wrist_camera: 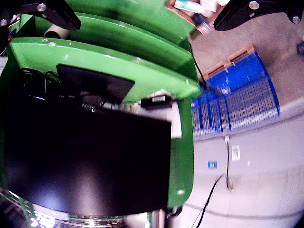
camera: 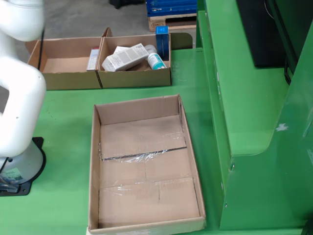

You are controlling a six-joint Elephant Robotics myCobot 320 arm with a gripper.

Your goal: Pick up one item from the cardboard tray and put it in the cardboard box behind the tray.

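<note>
Three cardboard containers sit on the green surface (camera: 63,147): the large tray (camera: 190,161) nearest the fixed camera looks bare, and behind it two small boxes stand touching, the left box (camera: 66,78) holding only a slim carton and the right box (camera: 134,78) crowded with a white carton (camera: 124,58), a teal-capped bottle (camera: 155,59) and a blue packet (camera: 162,35). My worry is that nothing shows in the tray to pick, so the arm (camera: 17,93) beside it could descend and close on bare cardboard or snag its loose tape. Both dark tips of the pincer (wrist_camera: 142,16) stand wide apart and hold nothing in the riding view, aimed away from the tray at a dark panel (wrist_camera: 90,166).
</note>
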